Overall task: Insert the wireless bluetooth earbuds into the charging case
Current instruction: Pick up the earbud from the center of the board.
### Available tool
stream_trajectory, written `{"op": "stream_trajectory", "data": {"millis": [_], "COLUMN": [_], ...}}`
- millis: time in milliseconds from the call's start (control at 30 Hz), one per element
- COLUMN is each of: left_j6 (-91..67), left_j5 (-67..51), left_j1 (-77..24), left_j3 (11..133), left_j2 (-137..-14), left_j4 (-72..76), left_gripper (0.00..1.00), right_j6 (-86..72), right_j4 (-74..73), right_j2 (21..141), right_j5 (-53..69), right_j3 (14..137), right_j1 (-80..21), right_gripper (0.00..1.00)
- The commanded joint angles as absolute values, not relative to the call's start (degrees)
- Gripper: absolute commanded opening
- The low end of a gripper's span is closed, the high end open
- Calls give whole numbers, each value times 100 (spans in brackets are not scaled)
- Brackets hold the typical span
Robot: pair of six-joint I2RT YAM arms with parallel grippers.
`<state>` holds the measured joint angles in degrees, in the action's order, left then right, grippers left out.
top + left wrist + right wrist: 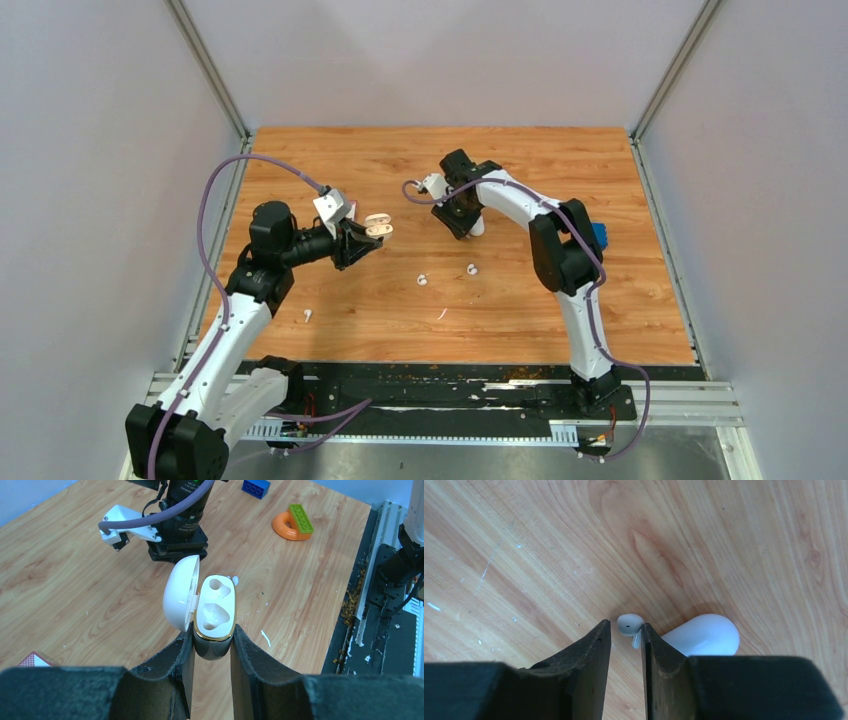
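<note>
Nearest me on the wooden table (560, 330), one earbud (307, 315) lies by the left arm. A thin white sliver (442, 314) lies well to its right. A little further out, two more earbuds (421, 281) sit apart at mid-table.

My left claw (212, 630) is clamped on the dark base of the charging case (215, 615), held off the table with its lid (179, 599) swung open sideways. Both sockets are empty.

Beyond it, my right claw (625, 630) is down at the table, jaws narrow. Another earbud sits at their mouth, its stem against one finger (659, 650), with a gap on the other side. A rounded white thing (706, 634) lies just beside it.

Further off are an orange ring (285, 527) with a green block (301, 518) on it, and a blue block (256, 487).
</note>
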<state>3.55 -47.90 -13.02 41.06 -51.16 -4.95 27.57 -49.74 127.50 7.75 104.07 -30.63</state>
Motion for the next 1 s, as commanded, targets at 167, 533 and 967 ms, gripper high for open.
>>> {"op": "stream_trajectory", "data": {"millis": [167,533,967], "left_j6": [417,384,385], "left_j5": [-4842,-4842,-4857], "left_j1": [-1257,-1259,-1258], "left_j3": [4342,4308,4308], "left_j2": [-5062,-5097,-5105], "left_j4": [-413,-348,-347], "left_gripper": [0,0,0], "right_j6": [2816,2667,2698], "right_j4": [-4853,-4896,-4990], "right_j2": [13046,13010,12929], "right_j5": [709,642,834], "right_j3": [10627,10502,10453], "right_j1": [-3064,-3053,-3012], "right_gripper": [27,28,9]}}
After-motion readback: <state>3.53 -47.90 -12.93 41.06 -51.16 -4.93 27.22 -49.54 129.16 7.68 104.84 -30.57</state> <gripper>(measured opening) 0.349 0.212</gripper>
